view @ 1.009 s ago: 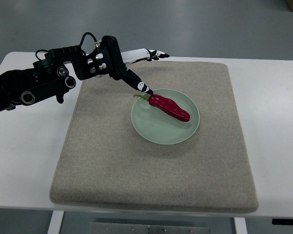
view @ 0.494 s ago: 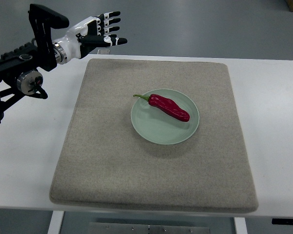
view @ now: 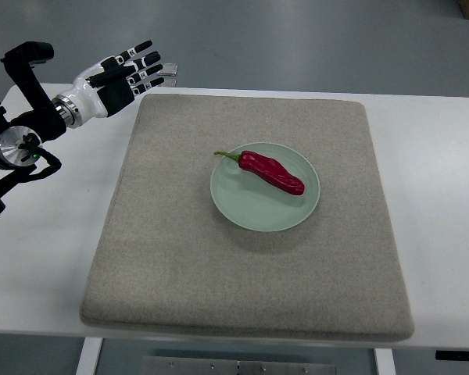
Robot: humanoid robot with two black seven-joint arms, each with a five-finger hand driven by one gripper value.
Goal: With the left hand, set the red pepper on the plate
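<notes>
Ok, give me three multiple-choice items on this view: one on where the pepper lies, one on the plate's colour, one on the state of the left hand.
1. Where does the red pepper lie?
A. on the bare mat
B. on the plate
C. in the left hand

2. What colour is the plate?
A. pale green
B. dark blue
C. orange

3. How is the left hand?
A. closed round the pepper
B. pressed flat on the plate
C. open, holding nothing, off by the mat's far left corner

Answers: 1 B, the pepper rests across the plate with its stem at the rim. 2 A, the dish is plainly light green. 3 C, its fingers are spread and nothing is in them.
</notes>
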